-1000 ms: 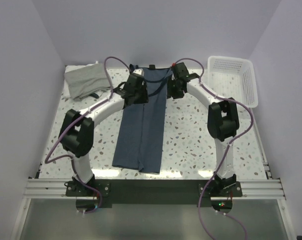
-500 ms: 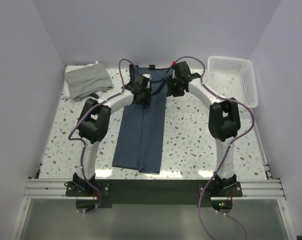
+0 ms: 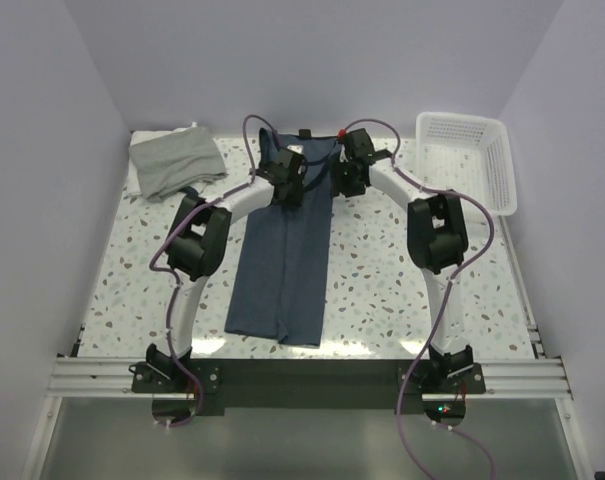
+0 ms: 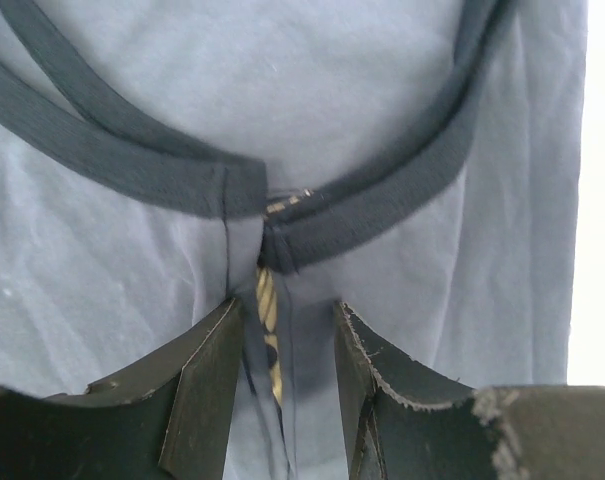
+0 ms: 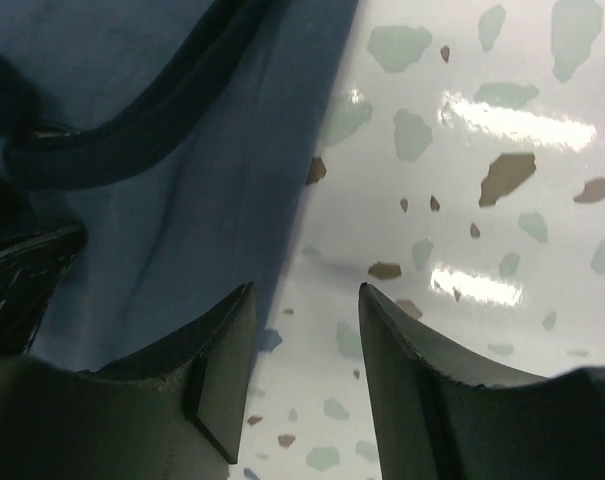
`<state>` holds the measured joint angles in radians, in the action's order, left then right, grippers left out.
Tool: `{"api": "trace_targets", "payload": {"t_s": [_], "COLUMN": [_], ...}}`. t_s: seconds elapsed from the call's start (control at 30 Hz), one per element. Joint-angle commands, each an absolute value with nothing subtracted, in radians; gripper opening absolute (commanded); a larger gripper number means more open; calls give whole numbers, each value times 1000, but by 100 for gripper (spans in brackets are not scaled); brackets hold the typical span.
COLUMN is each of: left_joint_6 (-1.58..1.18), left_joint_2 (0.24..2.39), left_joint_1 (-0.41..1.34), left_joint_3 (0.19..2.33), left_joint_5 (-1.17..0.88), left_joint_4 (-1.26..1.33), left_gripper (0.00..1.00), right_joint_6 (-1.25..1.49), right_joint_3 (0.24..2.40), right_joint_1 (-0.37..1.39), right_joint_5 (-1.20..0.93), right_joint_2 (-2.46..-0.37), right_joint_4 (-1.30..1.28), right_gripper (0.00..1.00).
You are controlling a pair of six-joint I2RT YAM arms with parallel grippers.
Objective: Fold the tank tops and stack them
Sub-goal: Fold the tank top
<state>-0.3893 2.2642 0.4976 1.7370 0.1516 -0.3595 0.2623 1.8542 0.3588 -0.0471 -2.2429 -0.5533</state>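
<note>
The navy tank top (image 3: 282, 260) lies folded lengthwise down the middle of the table, straps at the far end. My left gripper (image 3: 288, 172) sits low over its strap end. In the left wrist view this gripper (image 4: 288, 305) is open, its jaws either side of a raised seam fold with a yellowish label (image 4: 266, 300), just below the dark trim (image 4: 132, 170). My right gripper (image 3: 345, 177) is at the top's right edge. Its wrist view shows it (image 5: 306, 290) open over bare table beside the navy cloth (image 5: 162, 200). The grey tank top (image 3: 177, 162) lies folded at the back left.
A white mesh basket (image 3: 469, 160) stands at the back right corner. The speckled table (image 3: 382, 280) shows on both sides of the navy top. Walls close in at the back and sides.
My left arm has swung its elbow and gripper rightward over the strap end. The right gripper has shifted slightly left, and its jaws have widened a little.
</note>
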Motion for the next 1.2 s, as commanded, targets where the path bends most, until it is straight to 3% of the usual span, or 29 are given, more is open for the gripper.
{"api": "trace_targets", "payload": {"t_s": [0.0, 0.23, 0.47, 1.17], "left_joint_6": [-377, -393, -397, -406], "left_joint_2": [2301, 2338, 2336, 2327], "left_joint_1": [489, 489, 489, 491], "left_joint_3": [1790, 1828, 1829, 1810], "left_joint_5": [219, 218, 207, 190], "left_joint_4": [-360, -364, -357, -347], "left_gripper": [46, 46, 45, 45], "right_joint_6": [222, 222, 236, 178], "right_joint_3": [1951, 2006, 1931, 2055], "right_joint_1": [353, 353, 356, 374], "right_joint_5": [-45, -26, -18, -14], "right_joint_2": [-2308, -2368, -2309, -2379], "right_joint_4": [-549, -537, -465, -517], "right_gripper": [50, 55, 56, 57]}}
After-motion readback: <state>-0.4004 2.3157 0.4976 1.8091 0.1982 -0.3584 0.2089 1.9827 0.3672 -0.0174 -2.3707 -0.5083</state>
